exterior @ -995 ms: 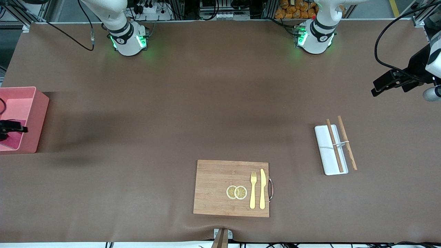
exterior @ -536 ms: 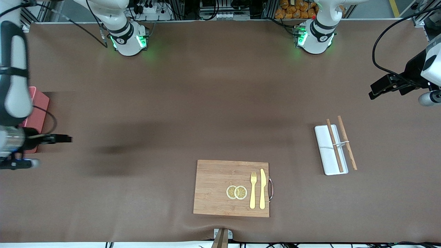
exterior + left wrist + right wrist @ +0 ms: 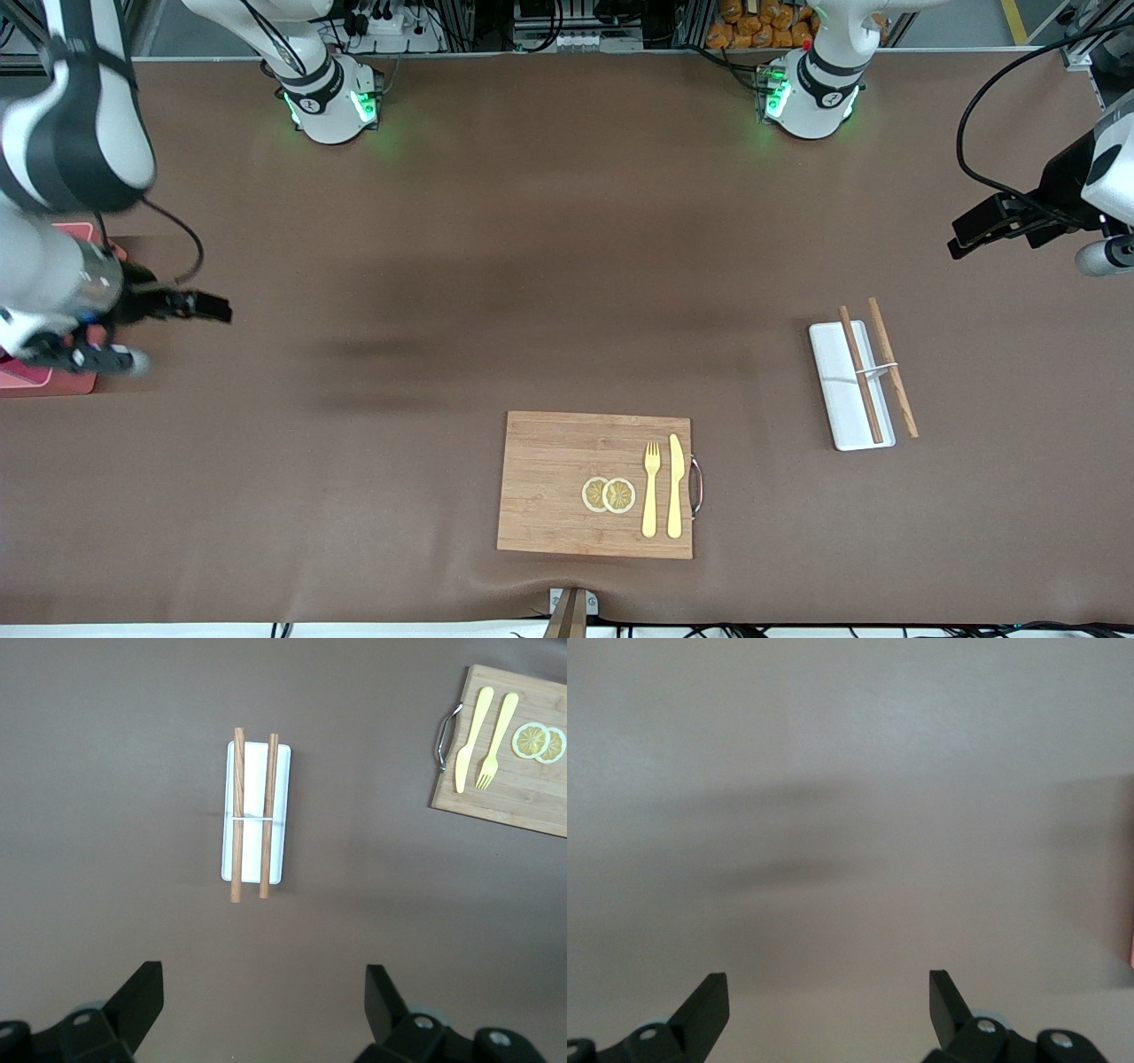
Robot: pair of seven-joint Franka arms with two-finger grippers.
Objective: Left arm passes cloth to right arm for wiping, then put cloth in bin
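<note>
Both grippers hang wide open and empty: right gripper [image 3: 208,307] over bare brown table [image 3: 443,266] beside the salmon-pink plastic bin [image 3: 44,381], left gripper [image 3: 970,232] near the table's edge.

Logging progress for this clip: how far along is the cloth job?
Looks finished or nearly so. No cloth shows on the table; both grippers are open and empty, the right gripper over the table beside the bin, the left gripper waiting at its end. Whether the cloth is in the bin is hidden.
</note>
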